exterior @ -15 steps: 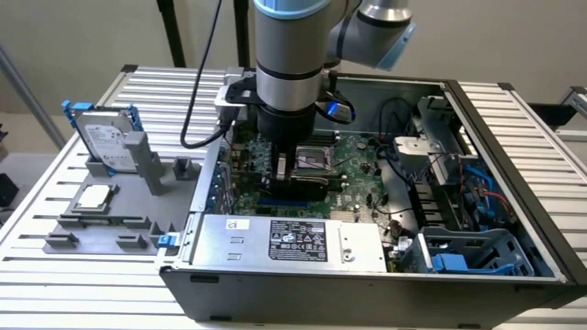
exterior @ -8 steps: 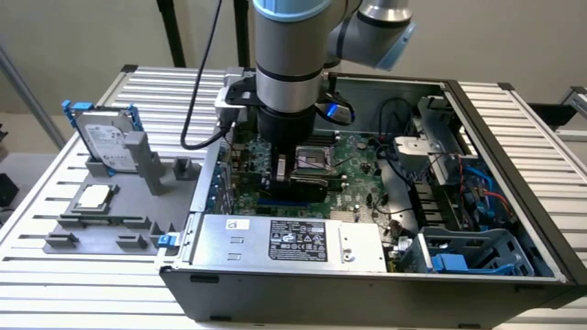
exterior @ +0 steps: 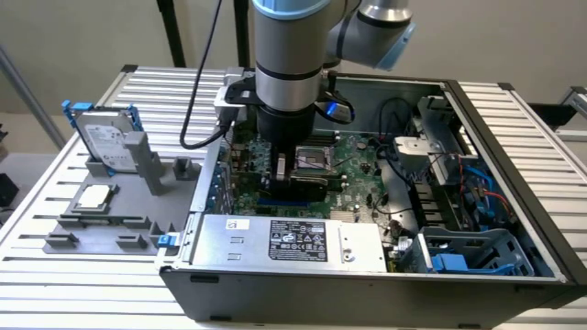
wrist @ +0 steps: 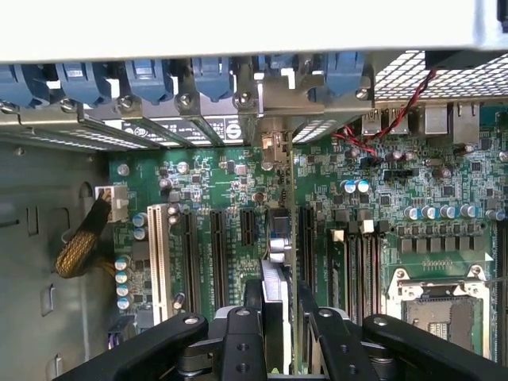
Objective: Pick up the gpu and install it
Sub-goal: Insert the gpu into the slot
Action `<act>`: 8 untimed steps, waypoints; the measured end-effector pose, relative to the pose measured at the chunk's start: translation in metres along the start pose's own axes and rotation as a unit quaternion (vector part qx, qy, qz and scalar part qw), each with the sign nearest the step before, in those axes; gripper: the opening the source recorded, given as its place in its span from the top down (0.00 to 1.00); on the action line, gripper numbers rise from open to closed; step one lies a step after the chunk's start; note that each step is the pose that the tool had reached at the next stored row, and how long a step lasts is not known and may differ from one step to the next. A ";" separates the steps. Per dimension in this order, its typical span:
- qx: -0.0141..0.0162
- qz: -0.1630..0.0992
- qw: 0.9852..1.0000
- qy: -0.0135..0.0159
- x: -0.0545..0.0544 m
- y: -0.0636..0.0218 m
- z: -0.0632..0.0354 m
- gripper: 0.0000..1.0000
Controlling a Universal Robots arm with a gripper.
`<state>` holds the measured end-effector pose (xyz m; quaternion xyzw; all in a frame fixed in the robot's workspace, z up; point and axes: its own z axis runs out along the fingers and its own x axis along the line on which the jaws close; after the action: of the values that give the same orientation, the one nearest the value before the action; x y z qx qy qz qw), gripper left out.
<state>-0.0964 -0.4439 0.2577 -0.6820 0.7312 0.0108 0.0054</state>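
Claw (wrist: 279, 333) clenched on gpu (wrist: 278, 262), seemingly edge-on, inside computer case (exterior: 367, 292).

- The gripper (exterior: 295, 180) is down inside the open computer case (exterior: 513, 227), holding the gpu (exterior: 291, 187) edge-down over the green motherboard (exterior: 353, 161).
- A hard drive (exterior: 103, 141) stands in a grey fixture (exterior: 110, 213) at the exterior view's left.

The gripper (wrist: 274, 333) is matt black plastic with small screws, clasping the gpu (wrist: 275, 262) by its shiny metal edge. Beneath it the motherboard (wrist: 206, 190) is glossy green. Beside the case (exterior: 513, 137), the worktop (exterior: 55, 275) is ribbed, pale brushed metal.
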 end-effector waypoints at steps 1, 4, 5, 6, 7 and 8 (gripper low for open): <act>0.000 0.000 1.000 0.000 0.000 0.0000 0.0000 0.72; 0.003 -0.002 1.000 0.000 0.000 0.0008 -0.0004 0.72; 0.004 -0.003 1.000 0.000 0.000 0.0012 -0.0004 0.72; 0.006 -0.004 1.000 0.000 0.000 0.0019 -0.0003 0.72; 0.007 -0.004 1.000 0.000 0.000 0.0027 -0.0003 0.72; 0.008 -0.005 1.000 0.000 0.000 0.0033 -0.0002 0.72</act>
<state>-0.0997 -0.4439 0.2579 -0.6856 0.7279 0.0050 0.0105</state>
